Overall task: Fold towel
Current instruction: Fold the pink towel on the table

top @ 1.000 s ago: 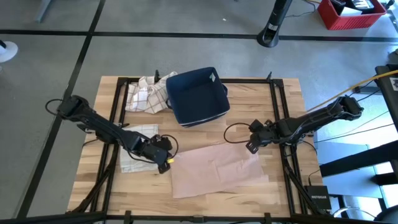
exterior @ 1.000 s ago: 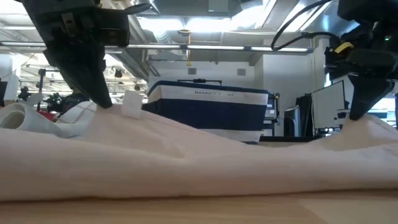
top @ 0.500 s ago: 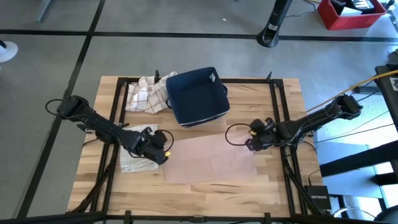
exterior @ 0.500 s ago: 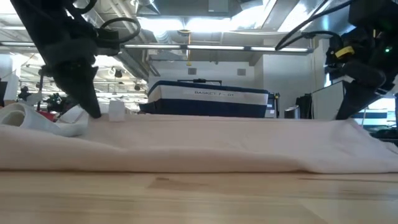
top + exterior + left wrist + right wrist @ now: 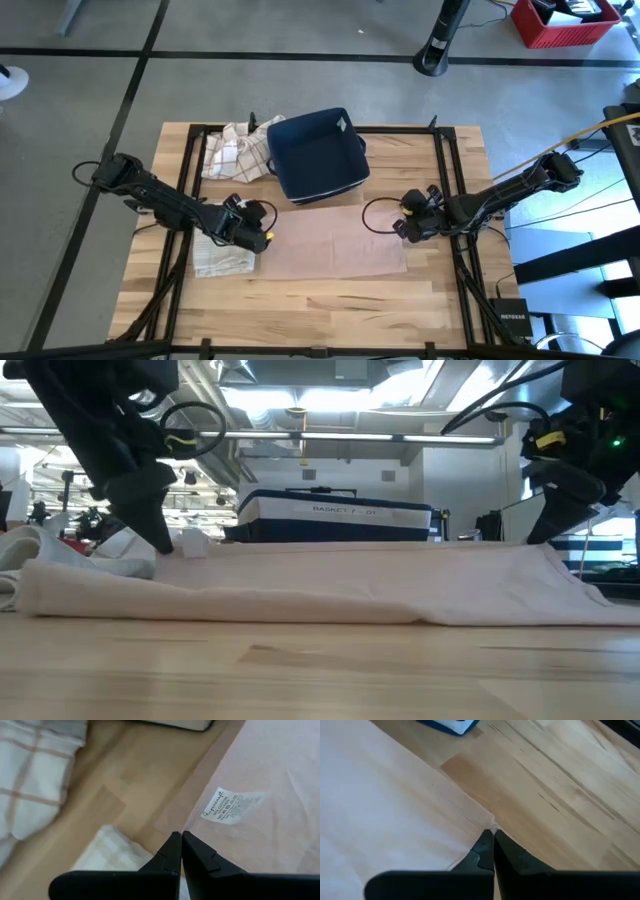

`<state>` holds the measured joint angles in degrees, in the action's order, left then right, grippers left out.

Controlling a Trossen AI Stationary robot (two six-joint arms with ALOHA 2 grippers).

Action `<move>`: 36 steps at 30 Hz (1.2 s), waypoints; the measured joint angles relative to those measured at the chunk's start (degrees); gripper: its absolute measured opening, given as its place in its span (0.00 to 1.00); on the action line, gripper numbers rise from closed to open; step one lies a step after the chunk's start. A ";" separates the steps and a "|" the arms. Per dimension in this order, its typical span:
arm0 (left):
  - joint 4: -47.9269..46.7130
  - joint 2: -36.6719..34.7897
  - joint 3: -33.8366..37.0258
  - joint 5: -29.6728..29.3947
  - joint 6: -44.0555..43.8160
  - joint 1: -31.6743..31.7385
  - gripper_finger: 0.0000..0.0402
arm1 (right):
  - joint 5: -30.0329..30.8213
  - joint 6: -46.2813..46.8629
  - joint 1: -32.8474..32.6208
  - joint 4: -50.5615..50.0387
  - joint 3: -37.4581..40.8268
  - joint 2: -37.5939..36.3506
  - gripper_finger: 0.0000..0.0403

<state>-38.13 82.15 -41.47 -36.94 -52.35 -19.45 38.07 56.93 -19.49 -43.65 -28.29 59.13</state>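
Note:
A pale pink towel is held up by its far corners, its near part on the wooden table, just in front of a navy basket. A white label sits near its far left corner. My left gripper is shut at that corner, slanting down. My right gripper is shut at the far right corner, also slanting down. In the low view only the towel's near part rests on the table; its far edge is held up, with the left gripper and the right gripper at its two ends. My left gripper pinches the towel's far left corner between its two fingers, close to the label, slanting down from the table's left. How many layers it has I cannot tell. The cloth there is lifted above the table, fairly taut. My right gripper pinches the towel's far right corner between its fingertips, slanting down from the table's right. The corner is held above the table and the cloth slopes down from it.
A checked cloth is heaped at the far left beside the basket. A folded white towel lies under my left arm, touching the pink towel's left edge. Bare wood lies along the near edge.
My left gripper has gone toward the far edge and down, tipping steeper; my right gripper has tipped and stayed nearly in place. The towel, held up and sagging between them a second ago, has been drawn toward the far edge and its far edge is still held up, stretched between them.

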 joint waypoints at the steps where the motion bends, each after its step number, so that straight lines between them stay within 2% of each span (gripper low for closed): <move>1: -0.08 0.00 0.00 -0.74 0.27 0.23 0.00 | 0.34 -0.01 0.00 0.22 0.15 0.03 0.01; 8: 0.22 0.00 0.00 -3.31 3.63 2.42 0.00 | 1.00 1.28 0.00 2.21 2.73 2.32 0.01; 13: 2.12 0.00 0.02 -3.12 6.47 3.31 0.01 | 3.50 1.03 0.00 2.72 2.76 3.39 0.08; 15: 2.03 0.00 0.07 -1.73 6.78 3.85 0.05 | 3.63 0.14 0.00 3.04 2.82 3.37 0.13; 19: 0.11 0.00 0.06 0.75 4.27 5.06 0.20 | 3.10 -0.30 0.00 3.14 2.80 3.38 0.28; 24: -1.60 -1.79 -2.50 7.45 2.84 5.20 0.34 | -3.57 -2.08 -0.04 2.08 -0.53 3.18 0.43; 26: -0.77 -2.48 -3.62 7.97 2.86 3.82 0.36 | -7.73 -5.13 -0.04 5.38 -1.50 3.17 0.47; 30: 7.17 -3.07 -4.24 12.98 6.39 -0.38 0.37 | -16.28 -15.29 -1.54 24.03 -0.37 3.83 0.50; 33: 9.44 -1.70 -4.00 20.18 7.50 -3.13 0.36 | -18.53 -20.98 -3.86 35.09 1.47 6.34 0.50; 36: 10.18 0.34 -3.96 24.68 6.52 -6.21 0.35 | -19.25 -23.01 -6.20 38.18 2.07 10.17 0.51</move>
<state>-27.95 82.49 -45.43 -12.26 -45.83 -25.66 18.82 33.91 -25.69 -5.47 -26.22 69.30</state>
